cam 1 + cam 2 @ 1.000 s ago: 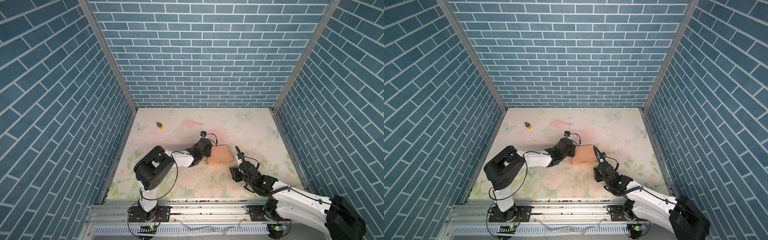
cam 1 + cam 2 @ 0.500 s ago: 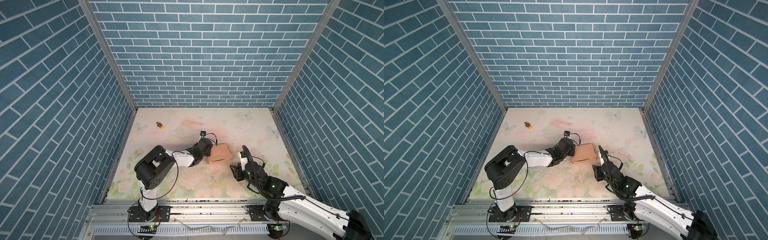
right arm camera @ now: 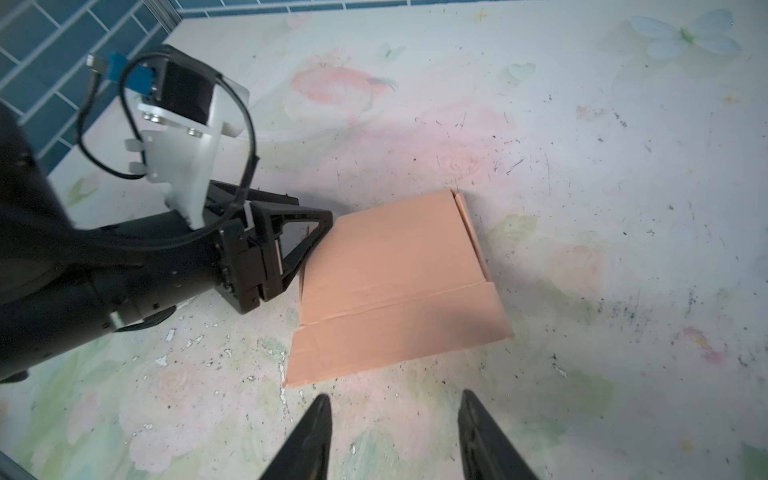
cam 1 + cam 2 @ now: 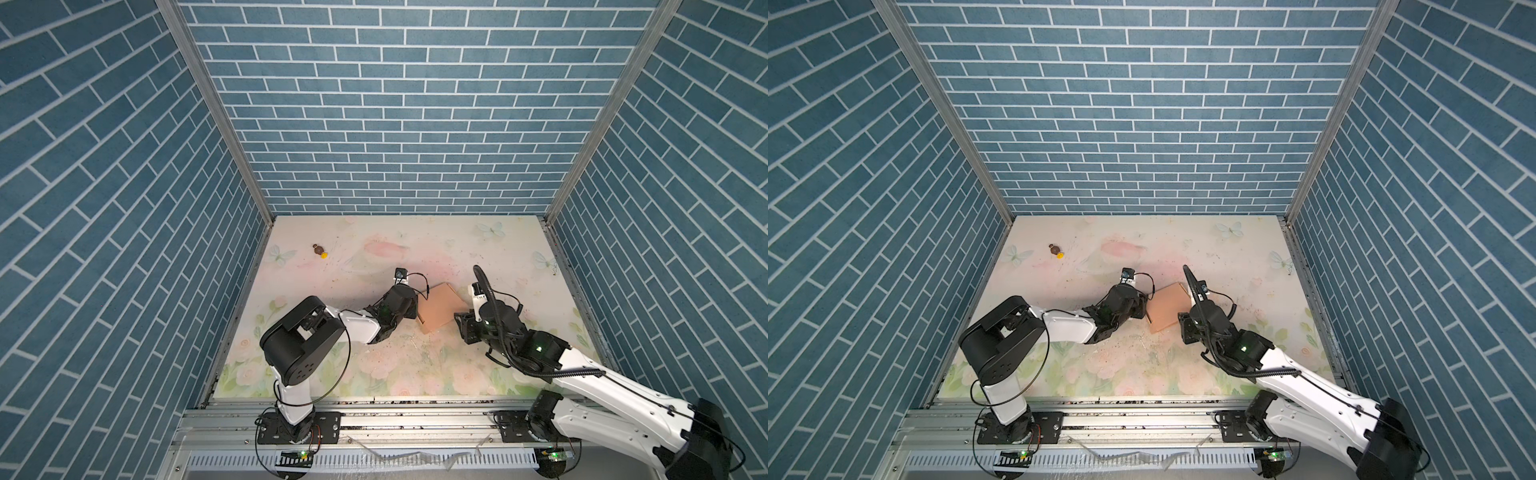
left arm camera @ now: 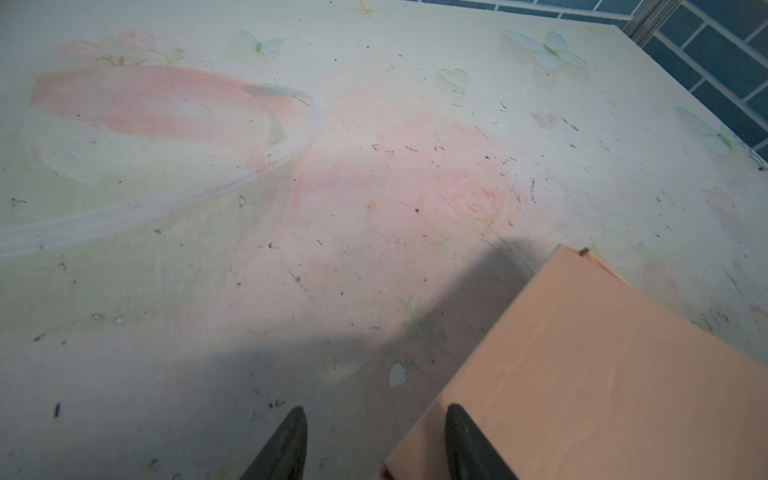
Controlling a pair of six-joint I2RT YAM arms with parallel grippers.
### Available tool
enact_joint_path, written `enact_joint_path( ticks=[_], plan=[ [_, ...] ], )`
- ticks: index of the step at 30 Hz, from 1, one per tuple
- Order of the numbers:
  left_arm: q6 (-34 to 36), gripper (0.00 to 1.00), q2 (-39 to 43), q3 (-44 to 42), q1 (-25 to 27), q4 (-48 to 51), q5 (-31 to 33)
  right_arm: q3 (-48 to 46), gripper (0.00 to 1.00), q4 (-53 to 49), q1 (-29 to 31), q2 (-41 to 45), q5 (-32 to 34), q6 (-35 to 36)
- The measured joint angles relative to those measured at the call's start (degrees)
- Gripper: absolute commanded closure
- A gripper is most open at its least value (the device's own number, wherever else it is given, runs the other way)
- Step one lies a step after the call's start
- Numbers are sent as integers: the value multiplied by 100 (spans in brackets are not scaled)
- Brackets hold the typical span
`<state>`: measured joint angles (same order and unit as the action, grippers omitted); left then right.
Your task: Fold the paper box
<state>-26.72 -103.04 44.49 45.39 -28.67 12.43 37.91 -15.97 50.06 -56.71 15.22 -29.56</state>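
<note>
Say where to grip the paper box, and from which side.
Pinch the strip below the crease on the paper box, the edge facing the right gripper, coming in low from that side. Its thin free edge should fit open jaws; the top panel lies flat, and the left gripper crowds another edge.

Both top views look steeply down from high in front; the close, low wrist views share the paper box (image 3: 395, 282).

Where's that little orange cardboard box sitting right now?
In both top views the box lies on the table just right of its middle, between the two claws: the left claw at its edge, the right claw just short of it.
</note>
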Motion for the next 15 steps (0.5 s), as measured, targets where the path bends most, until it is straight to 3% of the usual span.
enact_joint_path(
  ticks=[8,15],
  plan=[
    [210,37,260,-754,15,-1047,-417,129,51,184,-844,-531,-573,-4],
    [302,34,614,-1067,44,-1440,-389,133,51,282,-1040,-970,-769,2]
  ],
)
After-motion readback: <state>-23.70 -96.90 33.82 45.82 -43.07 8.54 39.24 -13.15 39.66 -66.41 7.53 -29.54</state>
